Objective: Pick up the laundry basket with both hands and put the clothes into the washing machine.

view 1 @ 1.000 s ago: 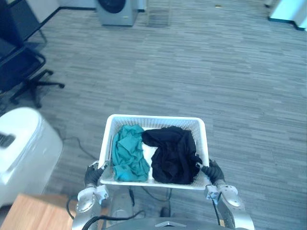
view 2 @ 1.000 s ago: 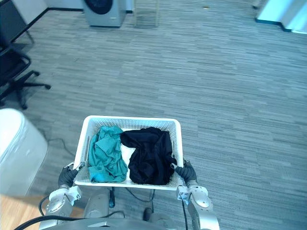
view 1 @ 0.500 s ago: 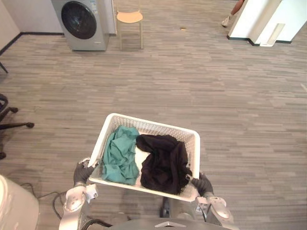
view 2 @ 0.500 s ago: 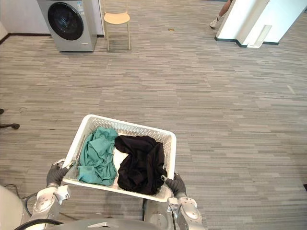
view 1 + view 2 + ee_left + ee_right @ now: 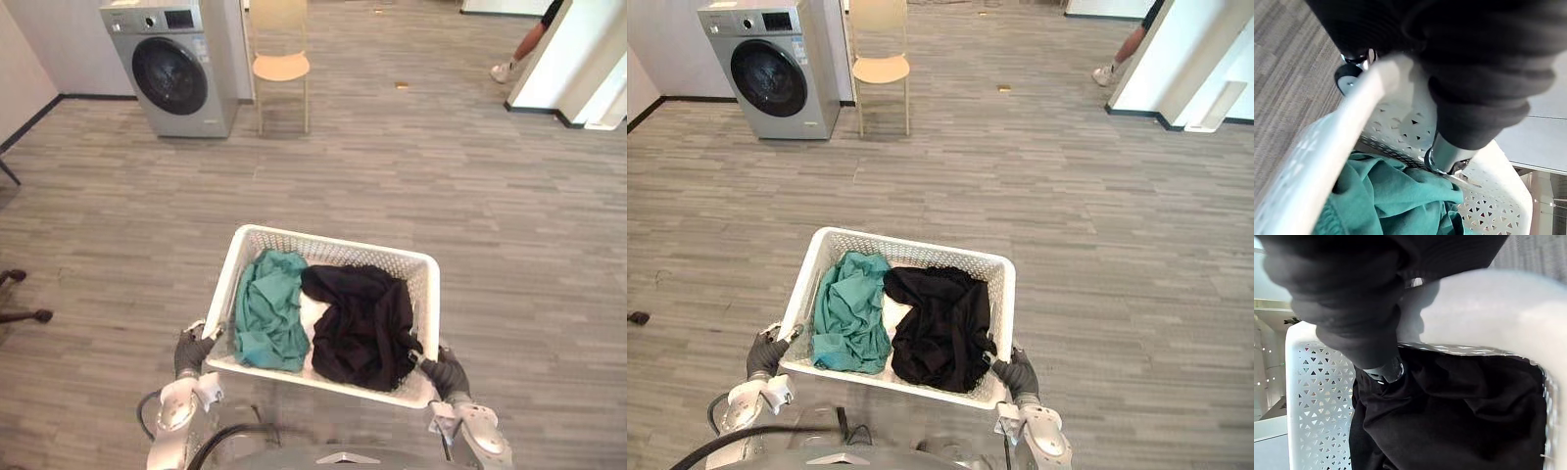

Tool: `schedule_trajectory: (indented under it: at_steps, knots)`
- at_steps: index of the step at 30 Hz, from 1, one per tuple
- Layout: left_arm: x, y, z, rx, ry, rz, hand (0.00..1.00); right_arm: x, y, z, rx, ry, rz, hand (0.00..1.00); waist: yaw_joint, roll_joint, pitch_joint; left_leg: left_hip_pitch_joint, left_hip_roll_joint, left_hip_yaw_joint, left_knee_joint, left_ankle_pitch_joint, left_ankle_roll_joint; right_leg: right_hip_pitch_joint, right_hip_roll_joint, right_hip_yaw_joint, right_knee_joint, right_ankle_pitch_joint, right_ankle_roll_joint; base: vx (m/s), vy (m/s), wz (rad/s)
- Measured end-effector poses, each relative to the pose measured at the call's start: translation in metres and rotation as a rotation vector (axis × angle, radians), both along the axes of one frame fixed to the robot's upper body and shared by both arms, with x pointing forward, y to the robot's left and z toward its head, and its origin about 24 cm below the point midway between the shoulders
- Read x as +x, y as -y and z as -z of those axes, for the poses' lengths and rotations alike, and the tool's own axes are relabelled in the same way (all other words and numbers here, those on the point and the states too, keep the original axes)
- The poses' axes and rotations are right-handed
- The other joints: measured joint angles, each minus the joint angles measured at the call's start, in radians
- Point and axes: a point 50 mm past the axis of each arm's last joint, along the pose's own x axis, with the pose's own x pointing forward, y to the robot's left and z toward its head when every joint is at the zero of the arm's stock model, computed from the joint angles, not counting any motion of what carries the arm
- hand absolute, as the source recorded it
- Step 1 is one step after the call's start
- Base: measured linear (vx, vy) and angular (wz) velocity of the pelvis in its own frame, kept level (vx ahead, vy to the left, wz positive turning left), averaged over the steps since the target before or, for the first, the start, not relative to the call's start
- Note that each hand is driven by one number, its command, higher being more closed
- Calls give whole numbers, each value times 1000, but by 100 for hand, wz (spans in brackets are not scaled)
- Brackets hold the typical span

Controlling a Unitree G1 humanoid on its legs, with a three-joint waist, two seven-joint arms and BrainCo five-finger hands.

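You have the white perforated plastic laundry basket [image 5: 343, 255] lifted clear of the floor, in the lower centre of the head view, with one short end in each grip. The left robot hand [image 5: 191, 351] is clamped over the basket's left rim, and its wrist view shows a finger hooked inside against the wall. The right robot hand [image 5: 446, 374] is clamped over the right rim in the same way. Inside lie a crumpled teal garment [image 5: 266, 308] on the left and a crumpled black garment [image 5: 362, 323] on the right, touching each other. The silver-grey front-loading washing machine [image 5: 171, 70] stands in the upper left of the frame, well apart from the basket, and its door appears closed. A pale wooden chair [image 5: 281, 67] sits just beside it. A person's leg [image 5: 519, 54] shows at upper right. Judgement: the pick-up is complete and the carry is in hand. Next you should walk toward the upper left, keep the basket level and steer clear of the chair. One robot hand must be freed before the door can be opened.
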Motion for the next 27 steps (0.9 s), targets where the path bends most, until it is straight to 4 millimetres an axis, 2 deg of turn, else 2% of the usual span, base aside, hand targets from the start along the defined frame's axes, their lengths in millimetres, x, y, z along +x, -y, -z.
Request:
schedule_trajectory:
  at_steps: [1,2,3,4,5,6,7,8,9,10,11,12,13,14,15,16,17,18,19,20,21,22,23,24,25,26,27]
  knots:
    - [-1,0,1,-14,-2,-10,100,7,1,-4,-12,21,-13,100,13,10,-6,-6,-10,-2,-362,59,-23,36,-16,15,-24,-45,37,560,173,-48]
    - [-3,2,2,-29,-7,-19,100,8,5,-3,-25,17,-14,100,8,30,-17,-21,0,-22,-527,96,-54,61,-15,20,-21,-88,59,560,173,-44]
    - [-3,3,3,-32,-9,-20,100,8,5,-2,-25,11,-13,100,7,32,-19,-29,3,-22,-537,99,-60,66,-16,22,-17,-100,67,562,308,-31]
    - [-5,1,4,-29,-17,-22,100,6,4,6,-11,-20,-8,100,15,12,-22,-31,4,2,-502,177,-54,100,-64,38,36,-184,97,461,288,-35]
    - [-9,-2,6,-18,-34,-26,100,2,0,13,11,-44,1,100,14,-29,-52,-29,-38,36,-464,233,-38,102,-111,59,84,-222,103,733,390,-37]
    - [-11,-3,8,-21,-43,-34,100,1,-1,15,18,-54,2,100,12,-43,-66,-33,-61,38,-439,257,-8,80,-139,64,151,-234,101,669,326,-27]
    - [-11,-6,8,-16,-45,-42,100,0,-4,22,36,-75,7,100,8,-82,-71,-23,-112,52,-361,209,43,-42,-220,96,446,-208,100,689,319,-11]
    - [-9,-7,7,-8,-41,-38,100,-1,-6,23,44,-81,8,100,5,-102,-61,-9,-133,61,-339,179,49,-90,-250,107,566,-151,97,690,348,18]
    - [-8,-12,6,9,-45,-31,100,-3,-10,29,64,-103,12,100,-10,-137,-44,39,-170,68,-325,122,66,-160,-303,109,757,52,88,685,294,40]
    - [-9,-13,7,15,-54,-29,100,-5,-12,31,70,-116,11,100,-16,-144,-41,72,-183,64,-334,101,74,-185,-316,112,816,185,98,804,300,48]
    - [-11,-17,8,27,-68,-25,100,-7,-18,36,77,-138,1,100,-25,-124,-24,159,-183,45,-355,49,81,-257,-308,109,973,130,94,666,207,22]
    - [-11,-18,7,32,-68,-27,100,-6,-19,37,79,-140,-3,100,-23,-116,-16,206,-178,44,-377,35,80,-285,-298,97,1012,81,83,641,177,5]
    - [-11,-20,7,39,-66,-27,100,-3,-21,37,82,-136,-6,100,-19,-96,-6,301,-171,43,-435,14,76,-337,-270,63,1017,5,78,604,135,-8]
    - [-9,-21,4,45,-54,-24,100,-2,-22,36,82,-129,-7,100,-22,-76,3,383,-164,40,-485,-13,79,-399,-232,27,952,-52,76,580,106,-5]
    - [-7,-20,3,46,-47,-20,100,-2,-21,36,82,-126,-7,100,-27,-69,6,414,-163,36,-503,-22,75,-429,-212,16,895,-70,80,566,43,28]
    - [-2,-19,0,51,-31,-6,100,-2,-21,34,82,-118,-4,100,-51,-64,8,467,-164,22,-536,-38,64,-478,-186,-12,708,-77,97,592,-17,49]
    - [1,-18,-1,56,-26,8,100,-4,-20,35,81,-119,3,100,-62,-65,9,489,-166,10,-548,-50,57,-493,-182,-27,592,-64,101,613,-39,64]
    - [6,-15,-2,63,-19,35,100,-6,-17,35,84,-123,20,100,-69,-67,9,537,-171,1,-574,-77,42,-509,-164,-34,315,20,110,641,-77,58]
    - [6,-15,-2,71,-21,47,100,-9,-17,35,83,-127,28,100,-76,-80,-1,591,-182,-6,-601,-113,25,-513,-156,-29,109,104,114,533,-76,55]
    - [6,-14,-1,72,-24,50,100,-11,-16,34,79,-128,29,100,-83,-81,-2,624,-182,-20,-615,-137,19,-520,-159,-29,103,112,105,699,-155,73]
    - [0,-11,3,64,-44,47,100,-18,-14,33,69,-134,37,100,-96,-74,-19,684,-165,-56,-601,-179,15,-530,-143,-18,203,91,48,932,-276,88]
    - [-2,-5,5,34,-48,33,100,-19,-10,31,60,-128,52,100,-106,-62,-34,636,-124,-94,-405,-200,26,-528,-128,-28,303,113,44,936,-314,78]
    - [-3,-2,5,25,-48,30,100,-23,-7,30,52,-135,58,100,-98,-46,-40,580,-96,-107,-259,-187,42,-516,-120,-41,323,114,42,936,-323,47]
    - [-6,4,7,3,-52,22,100,-20,-1,23,21,-113,44,100,-86,15,-39,468,-21,-133,22,-67,37,-469,-73,-67,342,70,25,758,-228,-8]
    - [-10,5,9,-8,-65,11,100,-19,0,18,6,-102,32,100,-67,43,-35,392,27,-146,192,77,22,-430,-28,-59,340,34,-3,771,-183,-42]
    - [-12,7,10,-25,-70,1,100,-17,2,14,-7,-88,24,100,-45,66,-32,330,50,-148,329,106,10,-384,-2,-54,337,0,-17,778,-123,-44]
    - [-12,10,11,-35,-68,1,100,-16,3,14,-4,-89,30,100,-43,66,-23,246,52,-147,434,79,12,-302,7,-54,317,-34,-18,774,-116,-15]
